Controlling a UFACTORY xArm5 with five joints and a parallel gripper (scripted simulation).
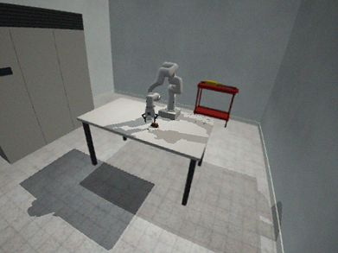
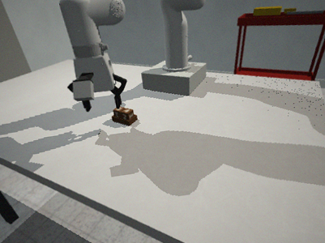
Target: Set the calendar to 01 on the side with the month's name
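The calendar [image 2: 124, 115] is a small brown wooden tray with two cubes side by side in it, lying flat on the white table. It also shows as a tiny brown spot in the top view [image 1: 154, 124]. The digits are too small to read. My gripper [image 2: 102, 104] hangs open and empty just left of and slightly above the calendar, fingers pointing down. Its right finger stands close by the tray's far left corner, and I cannot tell whether they touch.
The arm's base block [image 2: 174, 78] stands on the table behind the calendar. A red cart [image 2: 287, 42] with a yellow item on top stands beyond the table at the right. Grey cabinets [image 1: 17, 81] line the left wall.
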